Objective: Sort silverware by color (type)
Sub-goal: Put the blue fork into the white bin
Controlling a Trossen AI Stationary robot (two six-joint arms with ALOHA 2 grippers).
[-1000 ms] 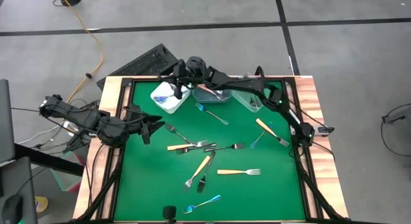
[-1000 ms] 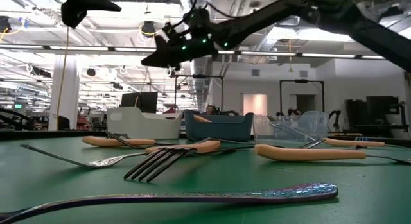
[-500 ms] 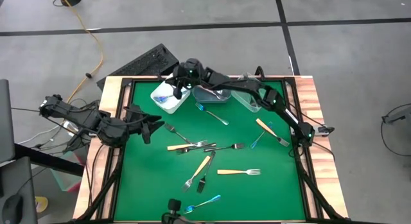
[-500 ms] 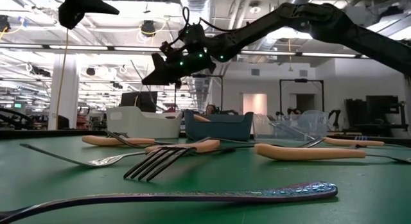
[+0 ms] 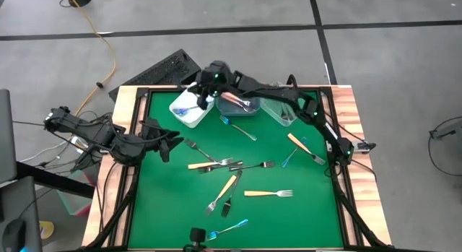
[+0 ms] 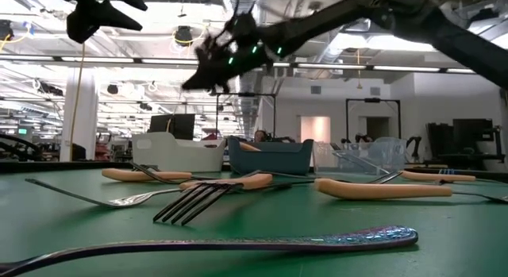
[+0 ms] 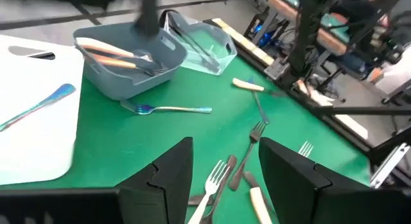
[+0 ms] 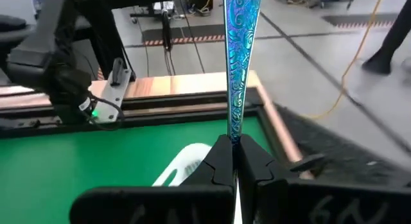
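Note:
My right gripper (image 5: 205, 93) hovers above the white bin (image 5: 186, 113) at the table's far left, shut on a blue iridescent utensil (image 8: 236, 51). Another blue utensil (image 7: 40, 105) lies in the white bin (image 7: 38, 147). Yellow-handled pieces (image 7: 109, 52) lie in the grey-blue bin (image 5: 237, 105), dark ones in the clear bin (image 5: 279, 112). More silverware lies loose on the green mat, among it a blue fork (image 5: 238, 127) and a yellow-handled fork (image 5: 267, 193). At the mat's left edge my left gripper (image 5: 175, 142) stands open above the mat, touching nothing. My right gripper pinches the blue utensil between its two fingertips at the narrow end of the patterned handle (image 8: 232, 135). The handle runs on ahead of the fingertips, along their line. The utensil is lifted clear, above the white bin (image 8: 186, 161). Its head is hidden behind the fingers.
The three bins stand in a row along the far edge. Loose forks crowd the mat's middle and right (image 5: 229, 181), and a blue one (image 5: 231, 227) lies near the front edge. A raised wooden frame (image 5: 346, 122) rims the mat. Cables and a black speckled slab lie on the floor beyond.
My right gripper, still shut on the blue utensil, has dipped a little over the white bin and risen again, tipping as it went. My left gripper has kept its place.

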